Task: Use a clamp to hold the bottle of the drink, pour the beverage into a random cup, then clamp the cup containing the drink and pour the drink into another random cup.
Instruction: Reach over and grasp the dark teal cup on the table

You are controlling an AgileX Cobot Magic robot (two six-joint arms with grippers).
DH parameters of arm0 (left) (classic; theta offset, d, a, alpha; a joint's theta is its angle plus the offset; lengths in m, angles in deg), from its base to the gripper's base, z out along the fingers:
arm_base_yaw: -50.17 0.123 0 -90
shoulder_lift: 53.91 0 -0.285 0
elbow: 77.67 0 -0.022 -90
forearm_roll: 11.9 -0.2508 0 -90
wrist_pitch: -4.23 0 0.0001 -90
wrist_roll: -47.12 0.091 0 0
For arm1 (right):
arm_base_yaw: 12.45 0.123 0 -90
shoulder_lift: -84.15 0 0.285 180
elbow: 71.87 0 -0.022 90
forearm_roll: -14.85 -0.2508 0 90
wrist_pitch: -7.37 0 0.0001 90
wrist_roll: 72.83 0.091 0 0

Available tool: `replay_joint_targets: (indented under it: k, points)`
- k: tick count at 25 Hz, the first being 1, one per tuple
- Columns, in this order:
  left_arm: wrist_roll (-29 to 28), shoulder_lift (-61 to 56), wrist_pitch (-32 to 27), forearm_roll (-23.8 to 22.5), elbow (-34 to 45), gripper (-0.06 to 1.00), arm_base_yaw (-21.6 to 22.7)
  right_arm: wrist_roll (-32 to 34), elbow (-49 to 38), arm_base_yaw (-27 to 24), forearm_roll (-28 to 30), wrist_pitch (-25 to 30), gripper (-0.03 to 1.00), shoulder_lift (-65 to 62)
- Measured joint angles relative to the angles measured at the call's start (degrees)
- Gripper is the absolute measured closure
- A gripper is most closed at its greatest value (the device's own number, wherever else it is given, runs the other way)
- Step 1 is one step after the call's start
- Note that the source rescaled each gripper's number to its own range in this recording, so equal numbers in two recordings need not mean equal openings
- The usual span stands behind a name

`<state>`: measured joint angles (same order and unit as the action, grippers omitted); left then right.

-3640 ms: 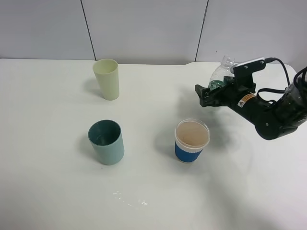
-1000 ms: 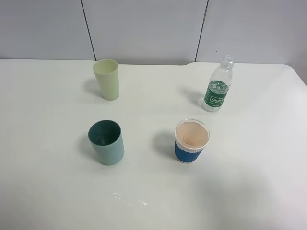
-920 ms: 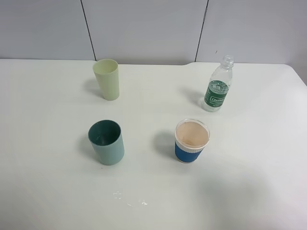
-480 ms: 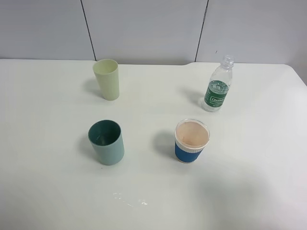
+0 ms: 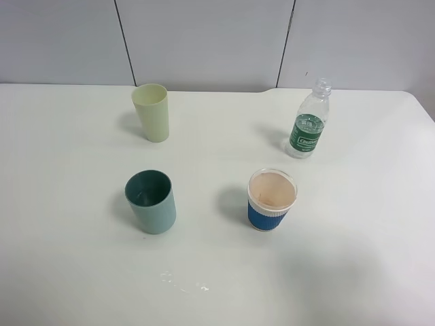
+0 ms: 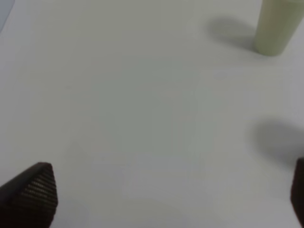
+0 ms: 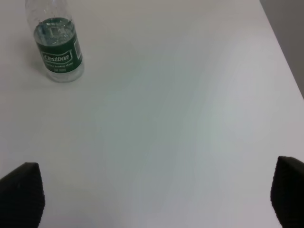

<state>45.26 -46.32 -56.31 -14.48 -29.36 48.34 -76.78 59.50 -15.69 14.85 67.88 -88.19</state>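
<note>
Both arms are out of the overhead view. left hand (image 6: 164,197): fingers spread wide, holding nothing. right hand (image 7: 154,192): same, wide and empty.

bottle (image 5: 309,125) stands upright at 2 o'clock on the tabletop (image 5: 68,272), neither hand near it. teal tumbler (image 5: 151,202) is at 8 o'clock, the blue-sleeved cup (image 5: 271,200) well apart at its 3 o'clock, and the yellow-green cup (image 5: 151,112) at 11.

Can't tell if either cup has liquid. droplets (image 5: 183,282) at 6 o'clock hint at a pour. My read: bottle pour probably done, cup-to-cup pour unconfirmed.
</note>
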Motion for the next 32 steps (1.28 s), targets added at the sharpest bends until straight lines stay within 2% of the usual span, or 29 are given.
replay_joint_targets:
  k: [32]
  points:
    - [0.0,0.0,0.0,0.0,0.0,-0.06,0.0,0.0,0.0,0.0,0.0,0.0,-0.03,0.0]
